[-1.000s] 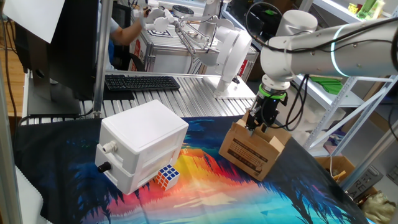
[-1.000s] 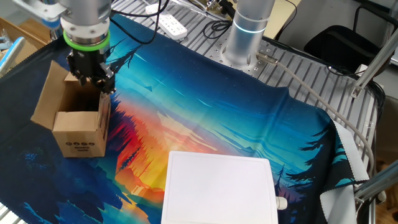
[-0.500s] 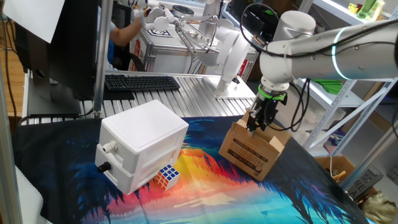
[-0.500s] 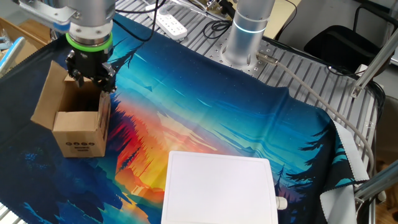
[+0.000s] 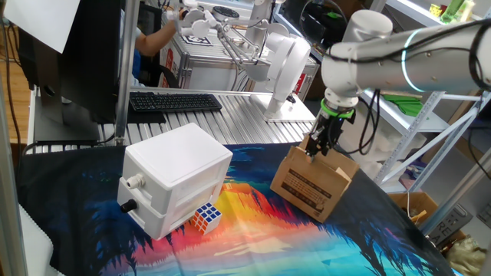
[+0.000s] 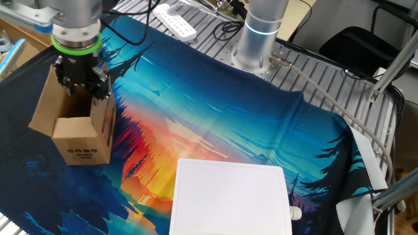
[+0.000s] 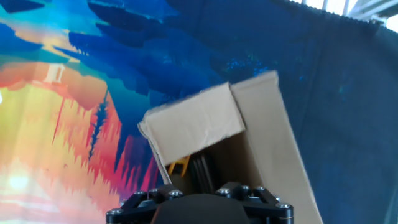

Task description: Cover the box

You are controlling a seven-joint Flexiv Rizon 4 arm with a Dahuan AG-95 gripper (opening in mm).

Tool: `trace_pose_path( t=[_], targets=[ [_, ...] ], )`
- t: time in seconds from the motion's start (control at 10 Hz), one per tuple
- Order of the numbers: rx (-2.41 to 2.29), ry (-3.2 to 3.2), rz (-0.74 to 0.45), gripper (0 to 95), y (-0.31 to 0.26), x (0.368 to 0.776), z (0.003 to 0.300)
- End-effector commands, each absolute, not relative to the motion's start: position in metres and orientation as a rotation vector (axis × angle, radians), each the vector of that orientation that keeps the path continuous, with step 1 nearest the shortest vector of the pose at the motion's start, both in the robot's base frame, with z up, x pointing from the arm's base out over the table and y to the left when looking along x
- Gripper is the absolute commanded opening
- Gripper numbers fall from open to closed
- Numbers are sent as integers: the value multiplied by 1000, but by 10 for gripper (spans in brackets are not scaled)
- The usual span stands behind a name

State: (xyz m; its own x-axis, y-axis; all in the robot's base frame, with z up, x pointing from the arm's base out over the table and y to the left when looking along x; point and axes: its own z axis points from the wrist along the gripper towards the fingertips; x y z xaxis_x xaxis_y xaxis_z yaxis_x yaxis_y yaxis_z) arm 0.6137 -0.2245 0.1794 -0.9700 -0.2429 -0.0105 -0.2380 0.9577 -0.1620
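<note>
The box (image 5: 305,188) is a small brown carton with black print on its side, standing on the colourful cloth at the right. In the other fixed view the box (image 6: 81,146) has its top open, with one flap leaning out to the left and one upright at the right. My gripper (image 5: 315,150) hovers just above the opening (image 6: 80,93), fingers apart, holding nothing. In the hand view a flap (image 7: 196,124) lies partly across the opening and a long flap (image 7: 267,130) runs along the right. My gripper's (image 7: 199,175) fingers show at the bottom edge, above the box; the dark shapes inside are things in the box.
A large white plastic box (image 5: 175,175) with knobs stands on the left of the cloth, with a Rubik's cube (image 5: 205,217) against its front. Its lid (image 6: 232,196) fills the near edge of the other fixed view. The arm's base (image 6: 261,29) and a power strip (image 6: 179,26) stand behind.
The gripper has shifted across the box opening toward the outward-leaning flap, which now tilts out a little further. The fingers kept the same spread.
</note>
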Motion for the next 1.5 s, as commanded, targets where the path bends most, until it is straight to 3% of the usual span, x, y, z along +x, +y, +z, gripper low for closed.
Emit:
trace_pose_path(
  t=[0.1,1.5],
  targets=[
    [-381,3084,-232,380,-226,618,175],
    [-381,3056,-251,380,-216,613,149]
  ],
)
